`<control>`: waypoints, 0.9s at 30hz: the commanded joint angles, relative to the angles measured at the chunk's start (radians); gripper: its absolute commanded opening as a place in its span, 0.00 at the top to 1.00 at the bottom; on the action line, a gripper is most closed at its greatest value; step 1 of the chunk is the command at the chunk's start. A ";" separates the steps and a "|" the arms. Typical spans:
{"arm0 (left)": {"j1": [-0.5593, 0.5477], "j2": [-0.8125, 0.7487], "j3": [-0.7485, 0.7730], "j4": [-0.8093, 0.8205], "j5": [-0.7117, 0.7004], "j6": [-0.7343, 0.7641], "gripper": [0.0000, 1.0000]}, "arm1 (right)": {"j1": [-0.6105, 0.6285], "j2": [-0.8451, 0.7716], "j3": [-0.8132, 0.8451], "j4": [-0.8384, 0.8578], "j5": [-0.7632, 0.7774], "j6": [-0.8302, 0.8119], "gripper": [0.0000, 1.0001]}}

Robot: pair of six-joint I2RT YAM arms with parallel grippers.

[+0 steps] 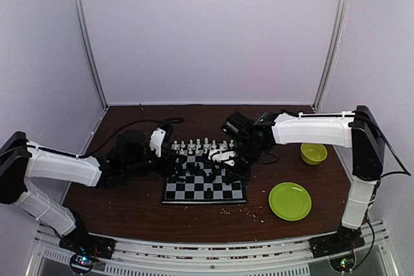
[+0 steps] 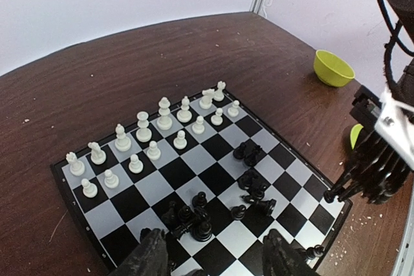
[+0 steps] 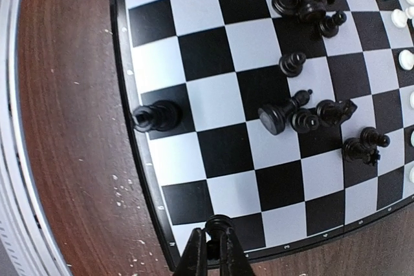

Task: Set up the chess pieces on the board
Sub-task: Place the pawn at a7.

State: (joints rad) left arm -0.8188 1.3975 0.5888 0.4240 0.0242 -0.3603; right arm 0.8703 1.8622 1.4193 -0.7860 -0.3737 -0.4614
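- Right wrist view: the right gripper (image 3: 208, 253) is pinched shut on a small black piece (image 3: 218, 225), apparently a pawn, low over a square near a corner of the board (image 3: 213, 101).
- Judged step: seating black's men. A lone black chessman (image 3: 155, 116) stands on the edge row. The next move calls for a square lowering, then release.
- Left wrist view alone shows the left gripper (image 2: 215, 251) spread open and empty above the jumbled black chessmen (image 2: 191, 214), with the white pieces (image 2: 164, 113) ranked in two far rows.

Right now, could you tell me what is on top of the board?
White chess pieces stand in two rows along the board's far edge; black ones cluster centrally. The right arm hides some squares from above.
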 commanded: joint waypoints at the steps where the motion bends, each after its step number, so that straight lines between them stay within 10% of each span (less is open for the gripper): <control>1: 0.001 0.013 0.001 0.096 -0.020 -0.050 0.48 | 0.002 0.029 -0.003 -0.022 0.139 -0.040 1.00; 27: 0.001 0.065 0.037 0.085 0.016 -0.042 0.48 | 0.004 0.103 0.033 -0.091 0.141 -0.062 1.00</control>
State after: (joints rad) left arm -0.8188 1.4487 0.5949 0.4698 0.0254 -0.4030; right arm 0.8707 1.9396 1.4231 -0.8497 -0.2317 -0.5179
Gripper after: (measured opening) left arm 0.516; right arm 0.050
